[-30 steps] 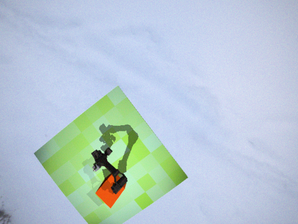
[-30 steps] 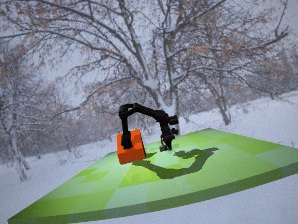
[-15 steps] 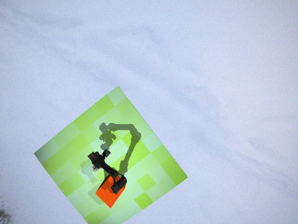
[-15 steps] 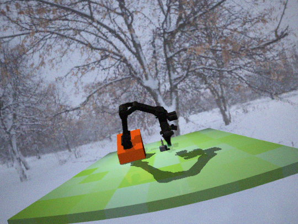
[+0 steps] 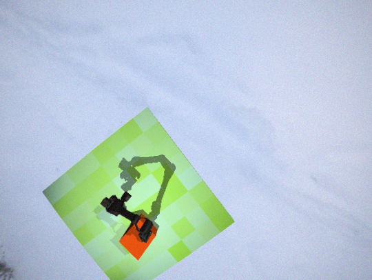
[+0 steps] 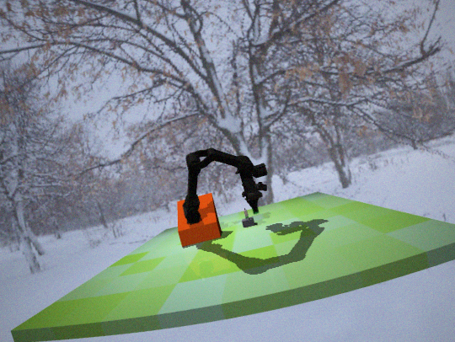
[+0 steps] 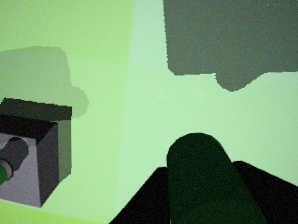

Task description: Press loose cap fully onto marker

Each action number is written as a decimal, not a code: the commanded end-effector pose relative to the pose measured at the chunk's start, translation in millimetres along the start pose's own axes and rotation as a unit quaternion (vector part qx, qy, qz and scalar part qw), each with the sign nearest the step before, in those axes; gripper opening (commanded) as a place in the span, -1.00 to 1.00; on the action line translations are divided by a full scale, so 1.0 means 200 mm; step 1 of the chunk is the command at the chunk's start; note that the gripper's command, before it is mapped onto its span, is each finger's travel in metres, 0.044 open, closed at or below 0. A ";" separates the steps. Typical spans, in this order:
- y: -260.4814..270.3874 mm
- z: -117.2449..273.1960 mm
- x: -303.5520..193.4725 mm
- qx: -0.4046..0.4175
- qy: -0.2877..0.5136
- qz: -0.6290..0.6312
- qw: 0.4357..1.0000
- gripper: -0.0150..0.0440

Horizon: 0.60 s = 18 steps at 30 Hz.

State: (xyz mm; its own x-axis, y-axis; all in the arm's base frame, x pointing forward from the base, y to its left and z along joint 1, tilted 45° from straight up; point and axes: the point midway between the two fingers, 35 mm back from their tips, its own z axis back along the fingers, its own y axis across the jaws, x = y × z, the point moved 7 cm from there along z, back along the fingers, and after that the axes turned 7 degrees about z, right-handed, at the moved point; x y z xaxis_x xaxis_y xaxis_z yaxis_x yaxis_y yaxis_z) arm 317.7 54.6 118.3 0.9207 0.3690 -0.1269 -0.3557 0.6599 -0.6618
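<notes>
The dark green cap [image 7: 200, 175] is held between the fingers of my gripper [image 7: 200, 173] [image 6: 255, 211], which is shut on it, above the table. The grey holder block [image 7: 19, 177] [image 6: 248, 223] stands at the left edge of the wrist view, left of the cap. The marker [image 7: 17, 149] [image 6: 246, 213] stands upright in it; in the wrist view its green tip is cut off by the frame edge. In the exterior view the gripper's tip is just right of the marker and about level with its top. In the top view the arm hides the holder and cap.
The arm's orange base block [image 5: 138, 245] [image 6: 198, 233] stands on the green checkered table [image 5: 207, 207] [image 6: 139, 291]. Shadows of the arm fall across the table, and one shows near the holder block in the wrist view.
</notes>
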 end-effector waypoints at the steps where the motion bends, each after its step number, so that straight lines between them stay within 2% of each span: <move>1: 0.07 0.02 0.02 0.005 -0.001 0.000 1.000 -0.49; 18: 0.42 0.10 0.04 0.006 0.002 0.001 1.000 -0.49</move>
State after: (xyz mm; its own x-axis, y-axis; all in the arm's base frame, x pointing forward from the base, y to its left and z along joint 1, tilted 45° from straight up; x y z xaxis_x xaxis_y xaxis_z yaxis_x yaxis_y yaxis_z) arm 296.0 116.2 81.9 0.9202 0.3689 -0.1310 -0.3598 0.6649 -0.6546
